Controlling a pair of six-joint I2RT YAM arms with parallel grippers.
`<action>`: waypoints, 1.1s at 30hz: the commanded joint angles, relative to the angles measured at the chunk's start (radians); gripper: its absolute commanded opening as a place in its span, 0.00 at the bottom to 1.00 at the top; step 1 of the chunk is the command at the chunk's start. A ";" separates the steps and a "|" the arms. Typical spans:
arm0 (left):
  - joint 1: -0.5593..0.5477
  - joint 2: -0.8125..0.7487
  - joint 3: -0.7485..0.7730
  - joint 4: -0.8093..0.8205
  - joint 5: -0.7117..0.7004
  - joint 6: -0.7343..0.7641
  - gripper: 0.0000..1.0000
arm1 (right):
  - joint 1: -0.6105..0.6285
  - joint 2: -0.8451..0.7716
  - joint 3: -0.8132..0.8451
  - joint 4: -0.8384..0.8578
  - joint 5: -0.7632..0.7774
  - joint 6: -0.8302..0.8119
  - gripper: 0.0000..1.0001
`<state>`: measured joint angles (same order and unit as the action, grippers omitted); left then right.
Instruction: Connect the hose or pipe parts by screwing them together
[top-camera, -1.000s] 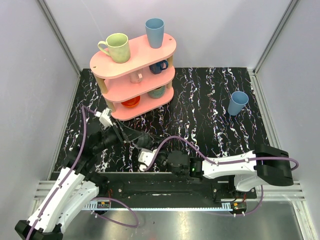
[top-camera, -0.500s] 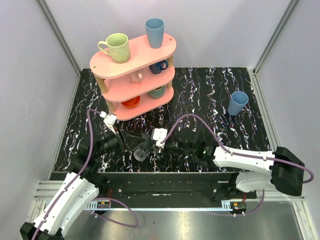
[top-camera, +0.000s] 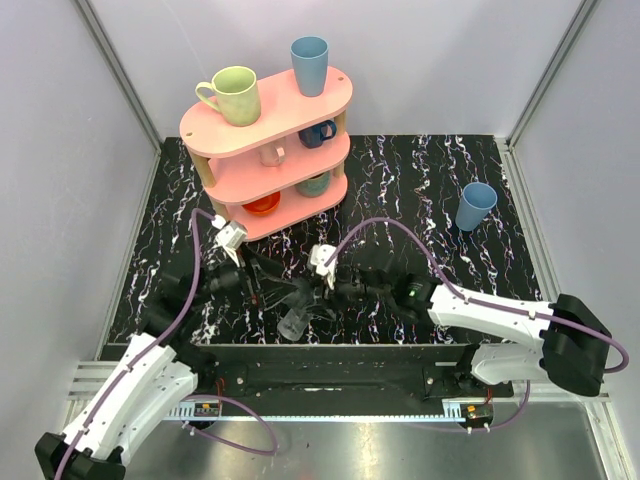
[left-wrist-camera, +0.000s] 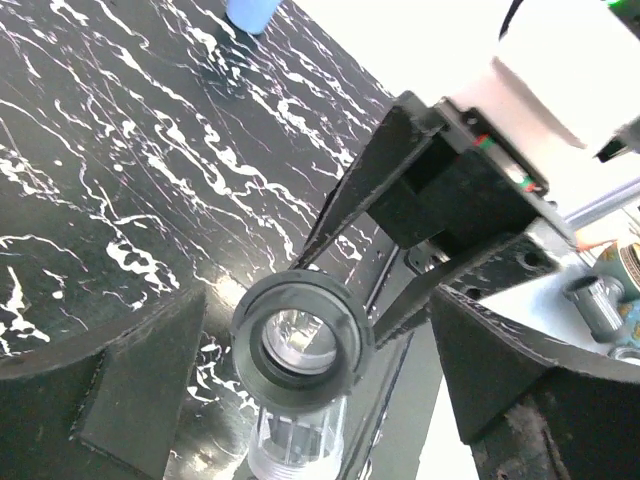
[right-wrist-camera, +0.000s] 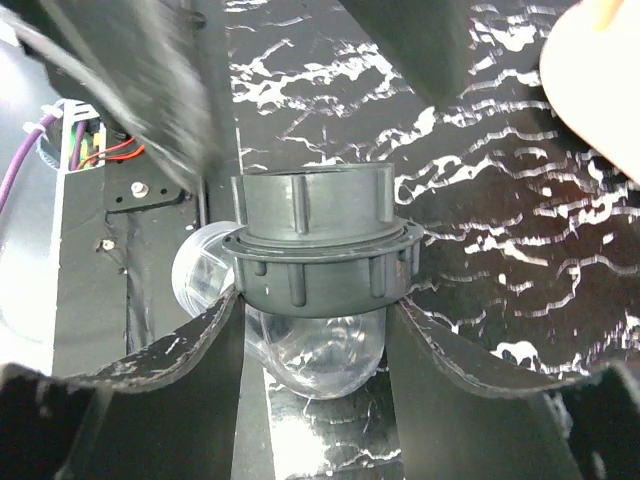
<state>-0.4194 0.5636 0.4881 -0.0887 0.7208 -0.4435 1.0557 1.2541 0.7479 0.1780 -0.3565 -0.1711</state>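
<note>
The pipe parts are joined: a grey ribbed collar (right-wrist-camera: 315, 250) sits on a clear elbow fitting (right-wrist-camera: 318, 352). My right gripper (right-wrist-camera: 315, 365) is shut on the clear elbow just under the collar's flange. It holds the piece above the table near the front edge (top-camera: 294, 318). From the left wrist view I look into the collar's round opening (left-wrist-camera: 303, 340), with the clear threaded end (left-wrist-camera: 292, 445) below it. My left gripper (left-wrist-camera: 315, 330) is open, one finger (left-wrist-camera: 120, 390) on each side of the collar and apart from it.
A pink three-tier shelf (top-camera: 205, 128) with mugs and cups stands at the back left. A blue cup (top-camera: 475, 205) stands alone at the right. The black mounting rail (top-camera: 330, 365) runs along the table's near edge, just below the held piece.
My left gripper has opened and let go of the collar. The right arm has swung from the near edge up toward the table's middle, with the fitting in its grip.
</note>
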 joint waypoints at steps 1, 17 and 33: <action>-0.002 -0.024 0.082 -0.075 -0.104 0.051 0.99 | -0.075 -0.012 0.064 -0.044 0.011 0.148 0.00; -0.004 -0.171 0.043 -0.224 -0.511 0.180 0.99 | -0.408 0.163 0.100 -0.265 0.379 0.462 0.07; -0.012 -0.125 0.043 -0.221 -0.440 0.158 0.99 | -0.522 0.278 0.094 -0.301 0.484 0.591 0.41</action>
<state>-0.4263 0.4080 0.5297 -0.3290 0.2687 -0.2874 0.5468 1.4967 0.8398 -0.0505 0.0219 0.4183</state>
